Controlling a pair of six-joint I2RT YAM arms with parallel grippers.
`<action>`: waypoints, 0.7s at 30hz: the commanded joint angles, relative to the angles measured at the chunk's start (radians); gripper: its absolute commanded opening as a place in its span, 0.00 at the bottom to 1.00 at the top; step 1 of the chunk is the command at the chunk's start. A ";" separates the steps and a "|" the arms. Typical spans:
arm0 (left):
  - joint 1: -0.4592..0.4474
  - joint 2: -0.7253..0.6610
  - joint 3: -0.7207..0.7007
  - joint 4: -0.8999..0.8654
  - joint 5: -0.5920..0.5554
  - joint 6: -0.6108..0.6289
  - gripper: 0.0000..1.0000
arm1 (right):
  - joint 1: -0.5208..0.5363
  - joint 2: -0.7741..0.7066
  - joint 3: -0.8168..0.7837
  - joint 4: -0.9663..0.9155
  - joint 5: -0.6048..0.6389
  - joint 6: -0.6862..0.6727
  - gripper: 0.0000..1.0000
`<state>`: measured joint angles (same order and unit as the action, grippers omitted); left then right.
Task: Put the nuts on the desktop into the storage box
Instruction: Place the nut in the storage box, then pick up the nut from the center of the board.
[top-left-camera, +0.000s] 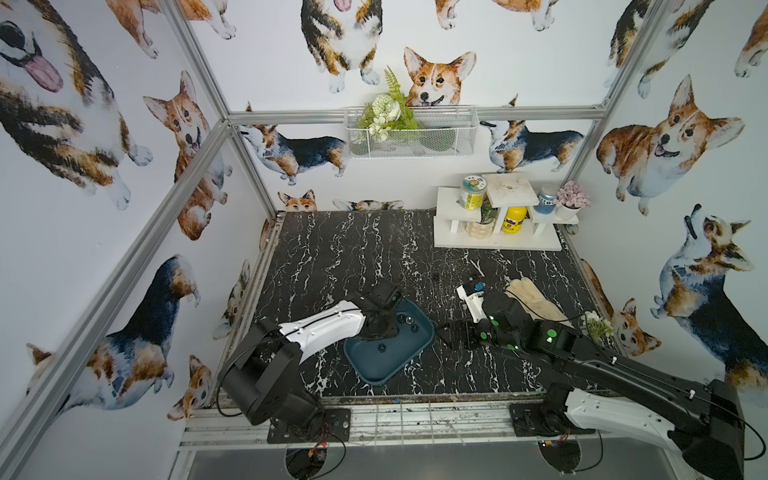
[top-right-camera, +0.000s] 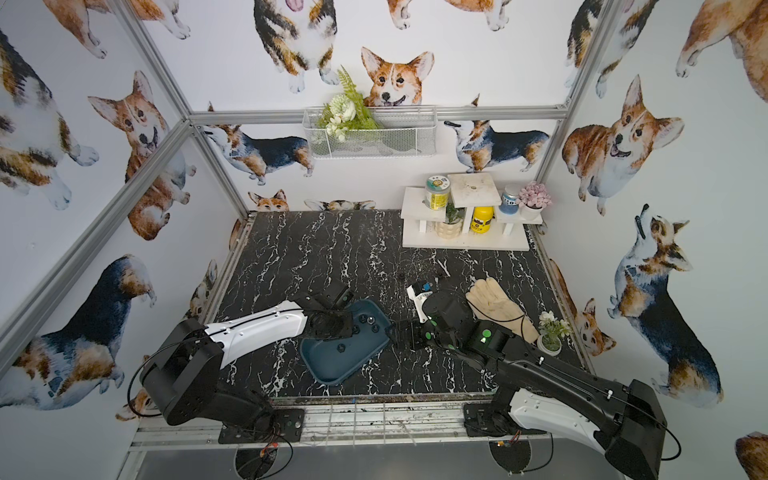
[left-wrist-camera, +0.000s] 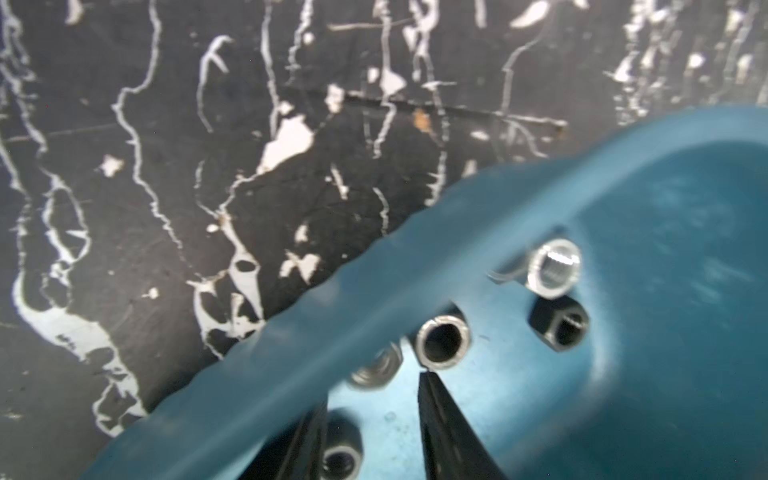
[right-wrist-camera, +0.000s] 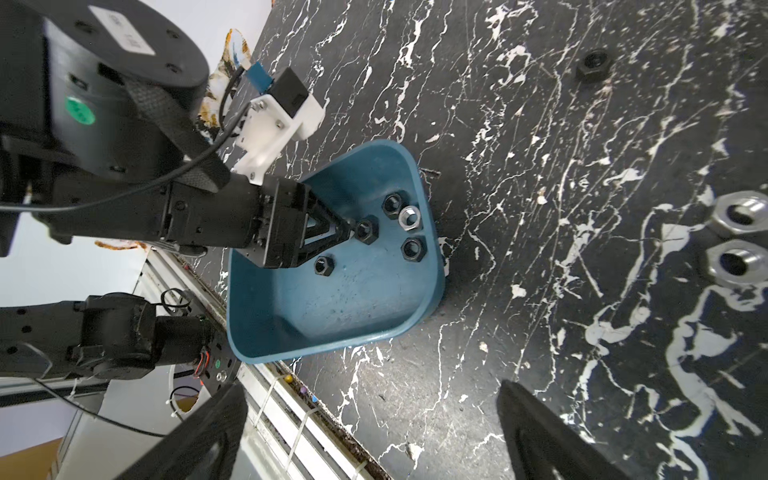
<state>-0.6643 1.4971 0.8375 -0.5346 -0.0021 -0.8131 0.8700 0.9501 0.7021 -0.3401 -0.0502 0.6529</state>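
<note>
Hexagonal nuts (right-wrist-camera: 409, 219), black and silver, in teal storage box (right-wrist-camera: 332, 328); left claw (right-wrist-camera: 347, 231) slightly parted, right claw (right-wrist-camera: 374, 432) spread; labels unreadable.

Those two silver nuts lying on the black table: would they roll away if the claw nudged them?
Probably not: both silver nuts lie flat on the desktop, so they should slide. Their flat sides suit gripping. Being metal, they are likely stiff and heavy for their size.
</note>
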 joint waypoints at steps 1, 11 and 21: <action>-0.006 -0.011 0.013 -0.008 0.000 0.008 0.43 | -0.012 0.032 0.011 -0.078 0.152 0.057 1.00; -0.031 -0.145 0.074 -0.059 -0.079 0.087 0.48 | -0.189 0.115 -0.007 -0.141 0.189 0.174 1.00; -0.035 -0.368 0.028 0.204 0.003 0.332 0.80 | -0.320 0.302 0.055 -0.190 0.276 0.205 0.97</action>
<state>-0.7002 1.1629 0.8967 -0.4629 -0.0429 -0.5732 0.5655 1.2228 0.7326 -0.5323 0.2016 0.8612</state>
